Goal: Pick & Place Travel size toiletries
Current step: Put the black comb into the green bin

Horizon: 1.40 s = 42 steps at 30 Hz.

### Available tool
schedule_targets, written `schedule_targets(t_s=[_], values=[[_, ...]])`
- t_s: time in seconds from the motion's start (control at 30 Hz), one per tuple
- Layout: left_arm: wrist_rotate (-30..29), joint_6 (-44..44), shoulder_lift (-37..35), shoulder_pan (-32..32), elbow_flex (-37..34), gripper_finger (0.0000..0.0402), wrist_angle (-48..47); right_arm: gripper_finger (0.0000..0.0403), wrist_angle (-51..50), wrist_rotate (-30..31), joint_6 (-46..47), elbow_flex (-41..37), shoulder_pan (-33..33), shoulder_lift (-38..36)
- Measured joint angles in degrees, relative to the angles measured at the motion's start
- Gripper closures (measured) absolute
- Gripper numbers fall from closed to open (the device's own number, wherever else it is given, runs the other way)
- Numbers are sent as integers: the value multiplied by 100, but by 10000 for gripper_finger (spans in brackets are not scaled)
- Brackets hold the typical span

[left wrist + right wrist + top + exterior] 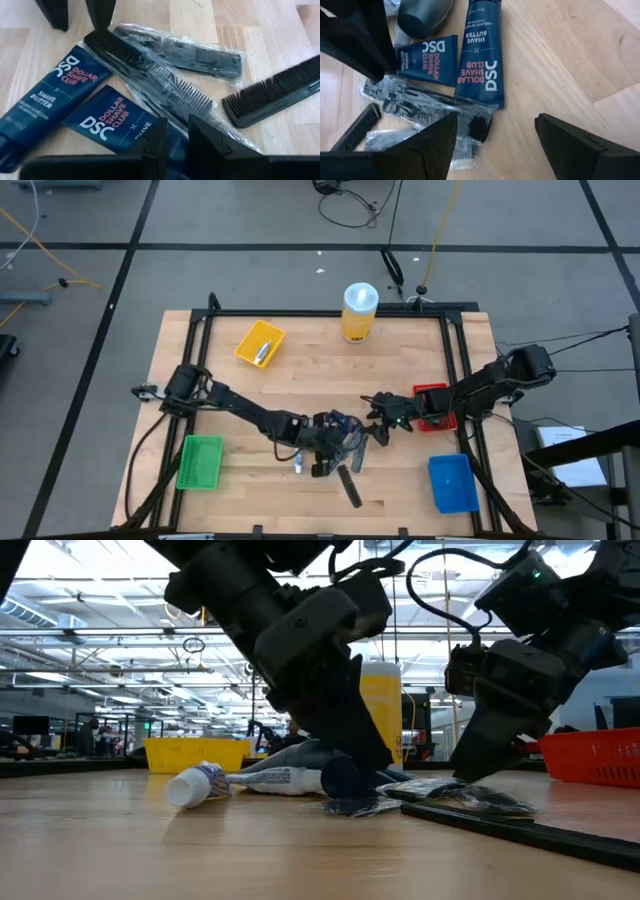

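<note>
Left claw (pixel 172 137) nearly shut over blue tube (pixel 120 125), label wrist-view only.

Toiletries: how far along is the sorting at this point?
Done: one silvery tube lies in the yellow bin. In hand: nothing is gripped; the left pincer and the open right pincer hover over the pile. Left: blue shave-butter tubes, wrapped combs and a bare comb on the table.

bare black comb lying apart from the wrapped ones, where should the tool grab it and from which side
Grip the bare black comb across its solid spine, near the middle, coming straight down from above. It lies flat on the table with its teeth along one edge, so the spine looks like the firmer part, and it lies clear of the wrapped combs.
</note>
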Motion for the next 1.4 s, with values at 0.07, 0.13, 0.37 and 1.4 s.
schedule_targets(t_s=[0.07, 0.13, 0.37, 1.4], values=[[-4, 56, -3, -31, 0, 339, 60, 140, 32, -4, 4, 4, 0, 48], [19, 108, -39, -77, -7, 344, 163, 140, 49, -19, 6, 6, 2, 60], [128, 150, 11, -136, -4, 367, 528, 140, 220, -273, 28, -1, -4, 78], [253, 58, -143, 82, -13, 394, 875, 171, 594, -929, 155, -12, -212, 81]])
